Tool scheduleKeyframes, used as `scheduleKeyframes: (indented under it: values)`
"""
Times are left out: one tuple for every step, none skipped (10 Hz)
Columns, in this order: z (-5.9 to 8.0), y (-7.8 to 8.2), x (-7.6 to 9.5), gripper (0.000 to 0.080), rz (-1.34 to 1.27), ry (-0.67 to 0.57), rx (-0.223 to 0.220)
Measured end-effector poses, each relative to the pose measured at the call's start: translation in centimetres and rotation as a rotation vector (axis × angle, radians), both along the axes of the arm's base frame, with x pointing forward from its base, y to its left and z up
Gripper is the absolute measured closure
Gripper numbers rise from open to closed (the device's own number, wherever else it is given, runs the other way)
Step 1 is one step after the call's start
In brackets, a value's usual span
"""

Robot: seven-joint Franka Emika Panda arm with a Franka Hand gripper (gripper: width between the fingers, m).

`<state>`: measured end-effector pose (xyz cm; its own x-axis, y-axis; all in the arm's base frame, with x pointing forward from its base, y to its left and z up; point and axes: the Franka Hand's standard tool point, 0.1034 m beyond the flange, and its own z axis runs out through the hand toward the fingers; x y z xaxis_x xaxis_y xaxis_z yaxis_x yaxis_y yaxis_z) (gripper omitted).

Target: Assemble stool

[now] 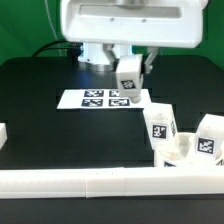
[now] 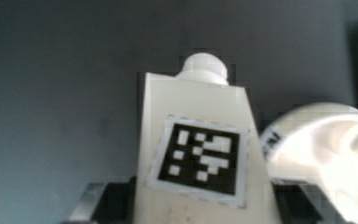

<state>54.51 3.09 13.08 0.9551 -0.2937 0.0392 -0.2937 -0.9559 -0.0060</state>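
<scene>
Exterior view: gripper clenched on held leg, upright, tag toward camera, at the marker board end on the exterior view's right | second leg and third leg stand near the border rail | Wrist view: held leg's tag, top peg; rounded white part just beside, identity unclear.
</scene>
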Motion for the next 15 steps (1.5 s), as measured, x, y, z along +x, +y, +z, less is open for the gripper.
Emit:
scheduleKeyframes:
  values:
    - [0.0,1.4,0.0,0.0474,0.007,-0.072,-0.005]
    - [-0.3,1.4,0.1,0.0474,0.010,-0.113,-0.010]
    - [-0.2,1.5,0.4,0.0474,0.008,-0.193,-0.017]
    - [-0.3,1.9,0.4,0.0474,0.016,-0.252,-0.021]
    - [-0.6,2.2,0.0,0.0474,0.020,-0.228,-0.020]
    - [-0.3,3.8,0.4,0.0474,0.064,-0.206,-0.032]
    - [0.0,5.8,0.9,0.0474,0.154,-0.180,-0.061]
    - [0.1,7.1,1.7,0.0474,0.223,-0.155,-0.096]
    - [-0.1,7.4,2.1,0.0474,0.229,-0.149,-0.102]
    - [-0.1,7.3,2.0,0.0474,0.224,-0.150,-0.099]
    - [-0.2,7.4,2.0,0.0474,0.224,-0.149,-0.099]
    - [-0.2,7.4,2.0,0.0474,0.224,-0.148,-0.099]
    - [-0.3,7.5,2.1,0.0474,0.254,-0.156,-0.108]
    - [-0.6,8.2,2.7,0.0474,0.367,-0.199,-0.143]
    - [-1.0,8.5,2.7,0.0474,0.405,-0.195,-0.153]
